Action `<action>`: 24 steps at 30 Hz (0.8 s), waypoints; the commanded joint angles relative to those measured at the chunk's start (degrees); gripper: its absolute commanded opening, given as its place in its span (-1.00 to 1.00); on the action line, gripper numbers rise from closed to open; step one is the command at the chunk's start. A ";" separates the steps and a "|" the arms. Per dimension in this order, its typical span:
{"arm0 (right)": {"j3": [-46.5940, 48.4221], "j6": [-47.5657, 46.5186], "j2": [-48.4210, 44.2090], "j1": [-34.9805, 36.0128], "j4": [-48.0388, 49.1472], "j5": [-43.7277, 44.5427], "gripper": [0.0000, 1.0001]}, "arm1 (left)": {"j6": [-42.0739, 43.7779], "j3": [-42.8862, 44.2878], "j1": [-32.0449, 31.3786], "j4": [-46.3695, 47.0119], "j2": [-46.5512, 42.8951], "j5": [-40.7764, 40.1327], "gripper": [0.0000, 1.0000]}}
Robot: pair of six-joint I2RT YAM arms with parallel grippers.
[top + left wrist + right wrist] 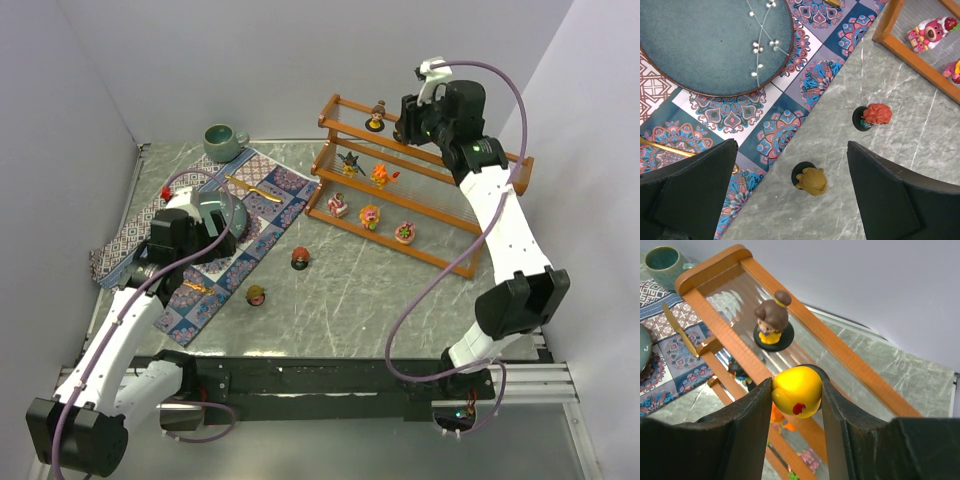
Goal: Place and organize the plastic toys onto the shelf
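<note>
Right wrist view is showing only a rounded yellow patch with a red mark of the yellow toy [796, 392]. My fingers are covering its sides, so I cannot tell its facing. My right tool [796, 402] is clamping it above the top tier of the shelf [715, 267], which is running diagonally. The brown-haired figurine [772, 322] is standing upright nearby. My right arm is stretching far out. My left tool [792, 155], spread wide, is hovering over the tan figurine [811, 181] and the red-haired figurine [876, 114] on the surface [920, 135].
</note>
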 commanded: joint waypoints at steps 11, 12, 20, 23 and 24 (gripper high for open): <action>7.96 -1.13 4.89 -1.98 -0.98 -3.93 -0.62 | 1.22 0.47 1.00 1.16 0.55 0.62 0.94; 8.22 -1.05 5.24 -2.15 -1.25 -4.19 -0.62 | 1.22 0.47 1.00 1.25 0.55 0.71 0.94; 8.66 -0.61 6.39 -2.42 -2.04 -4.99 -0.53 | 1.22 0.39 1.09 1.25 0.37 0.88 0.94; 8.66 -0.52 6.74 -2.50 -2.39 -4.99 -0.46 | 1.23 0.30 1.09 1.34 0.28 0.88 0.94; 8.66 -0.43 6.83 -2.51 -2.30 -4.99 -0.43 | 1.22 0.38 1.09 1.34 0.37 0.88 0.94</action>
